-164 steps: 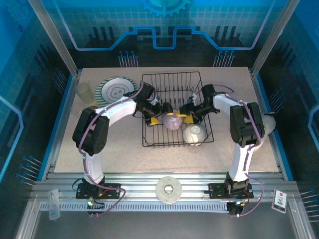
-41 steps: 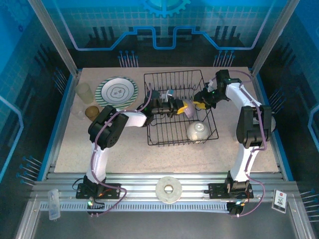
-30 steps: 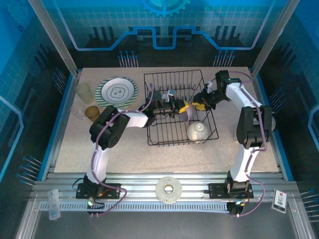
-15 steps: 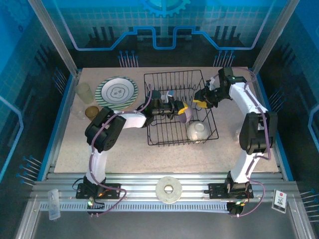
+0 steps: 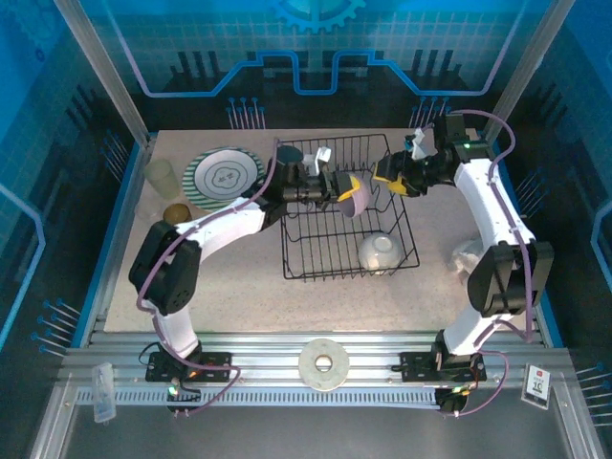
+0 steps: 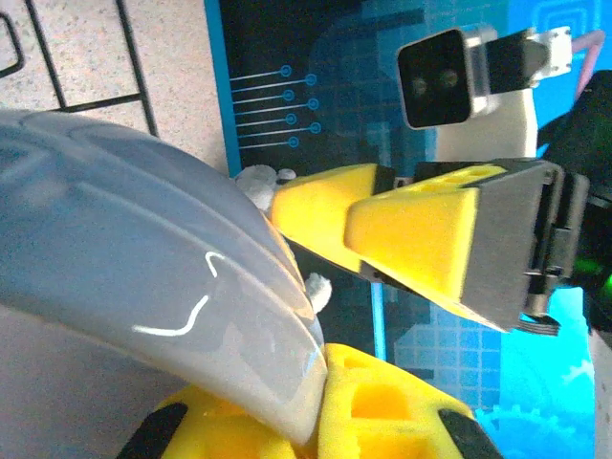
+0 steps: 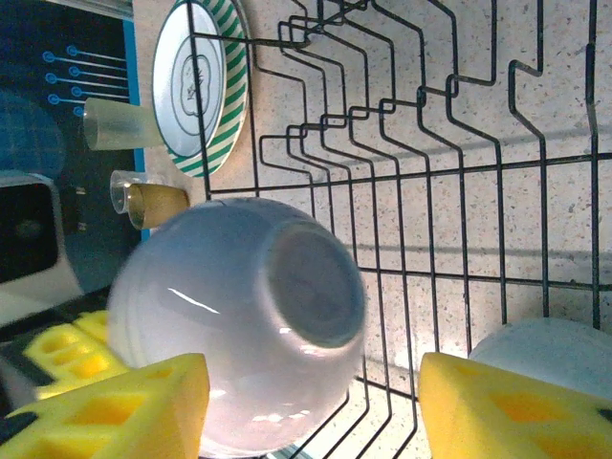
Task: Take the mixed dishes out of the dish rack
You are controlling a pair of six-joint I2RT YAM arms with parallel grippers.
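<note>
- Left gripper (image 5: 345, 188): clenched on lavender cup (image 5: 356, 201) at rim, cup held tilted above dish rack (image 5: 330, 252).
- Right gripper (image 5: 390, 179): spread apart, just beside cup.
- Judged light, rigid, glossy-slick, breakable; rim pinch safest.

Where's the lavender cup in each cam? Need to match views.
Top external: lavender cup over the dish rack's middle, pinched by the left gripper.
Left wrist: cup large at left; rack wires top left.
Right wrist: cup at centre, base toward camera; rack wires behind.
Shared landmark: the dish rack.
</note>
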